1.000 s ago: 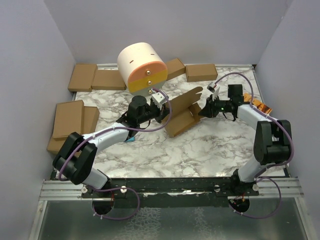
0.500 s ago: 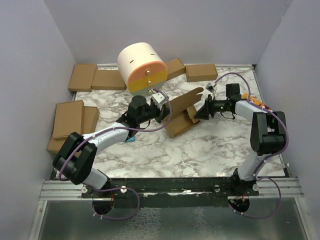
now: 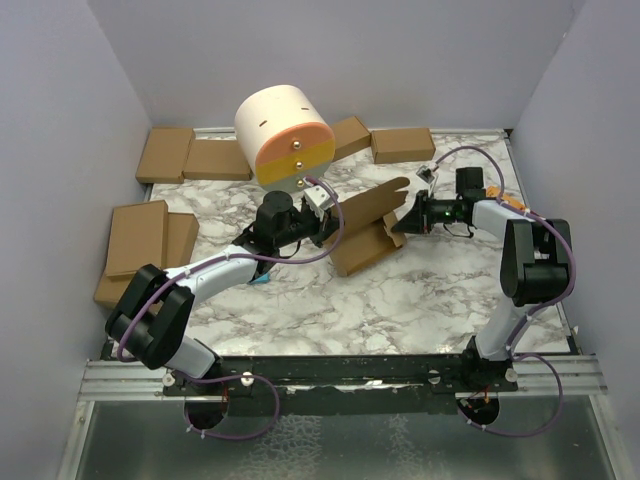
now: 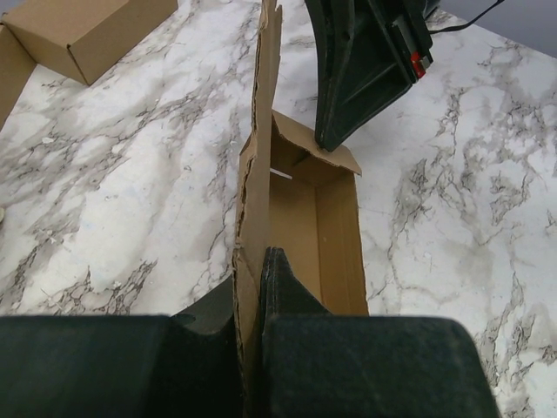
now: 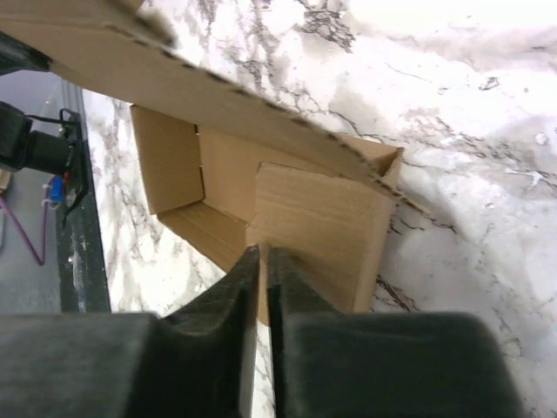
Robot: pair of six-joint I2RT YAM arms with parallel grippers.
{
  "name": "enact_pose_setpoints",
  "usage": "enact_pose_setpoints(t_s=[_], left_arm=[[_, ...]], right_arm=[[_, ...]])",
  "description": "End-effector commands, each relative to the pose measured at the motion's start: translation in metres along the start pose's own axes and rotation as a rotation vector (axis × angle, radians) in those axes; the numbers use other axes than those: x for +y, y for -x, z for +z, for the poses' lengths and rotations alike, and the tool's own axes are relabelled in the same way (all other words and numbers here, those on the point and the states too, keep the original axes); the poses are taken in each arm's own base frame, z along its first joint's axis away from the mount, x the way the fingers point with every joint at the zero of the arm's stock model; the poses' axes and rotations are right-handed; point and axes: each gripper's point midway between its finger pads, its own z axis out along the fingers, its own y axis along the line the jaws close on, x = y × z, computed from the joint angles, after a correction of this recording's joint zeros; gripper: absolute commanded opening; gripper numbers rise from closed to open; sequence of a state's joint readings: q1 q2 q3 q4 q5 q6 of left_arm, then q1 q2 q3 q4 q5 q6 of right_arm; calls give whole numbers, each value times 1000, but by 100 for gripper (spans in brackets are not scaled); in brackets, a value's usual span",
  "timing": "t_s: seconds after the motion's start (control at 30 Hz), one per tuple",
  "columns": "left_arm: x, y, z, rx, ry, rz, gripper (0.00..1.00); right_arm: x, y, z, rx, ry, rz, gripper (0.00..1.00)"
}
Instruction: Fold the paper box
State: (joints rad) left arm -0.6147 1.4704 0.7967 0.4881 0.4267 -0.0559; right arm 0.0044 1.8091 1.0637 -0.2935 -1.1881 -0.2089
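The paper box (image 3: 362,245) is plain brown cardboard, a shallow open tray in the middle of the marble table with its long panel (image 3: 370,200) standing up along the back. My left gripper (image 3: 328,222) is shut on the left end of that panel. In the left wrist view the sheet (image 4: 261,131) runs upright between the jaws of the left gripper (image 4: 257,257). My right gripper (image 3: 398,225) is at the tray's right end. In the right wrist view the right gripper (image 5: 263,250) is nearly shut against the end flap (image 5: 322,226), which leans into the tray.
Several ready-made brown boxes lie along the back wall (image 3: 190,155) (image 3: 400,145) and in a stack at the left (image 3: 140,240). A white and orange cylinder (image 3: 285,135) hangs over the back. An orange booklet (image 3: 520,210) lies under the right arm.
The right jaws opened briefly and closed again at the box's right end, and the right elbow swung back. The left gripper and the upright panel have not moved.
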Motion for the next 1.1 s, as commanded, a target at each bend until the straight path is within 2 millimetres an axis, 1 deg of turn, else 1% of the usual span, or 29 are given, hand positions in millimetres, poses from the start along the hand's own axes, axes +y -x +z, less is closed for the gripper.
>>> enact_pose_setpoints(t_s=[0.0, 0.1, 0.23, 0.47, 0.57, 0.7, 0.77, 1.07], left_arm=[[-5, 4, -1, -10, -36, 6, 0], [-6, 4, -1, -11, -38, 5, 0], [-7, 6, -2, -16, -41, 3, 0], [-6, 5, -3, -14, -33, -2, 0], [-7, 5, -3, -14, -35, -1, 0], [-7, 5, -3, -16, -37, -1, 0], [-7, 6, -4, -17, -37, -1, 0], [-5, 4, -4, -13, -25, 0, 0]], right_arm=[[-18, 15, -5, -18, -106, -56, 4], [-24, 14, -6, -9, -143, -70, 1], [-30, 13, -8, 4, -201, -108, 1], [-30, 25, -16, 0, -284, -221, 3], [-32, 27, -19, 1, -319, -246, 12], [-36, 23, -19, 13, -327, -236, 22], [-37, 21, -18, 19, -322, -229, 29], [-30, 13, -13, 22, -265, -195, 58]])
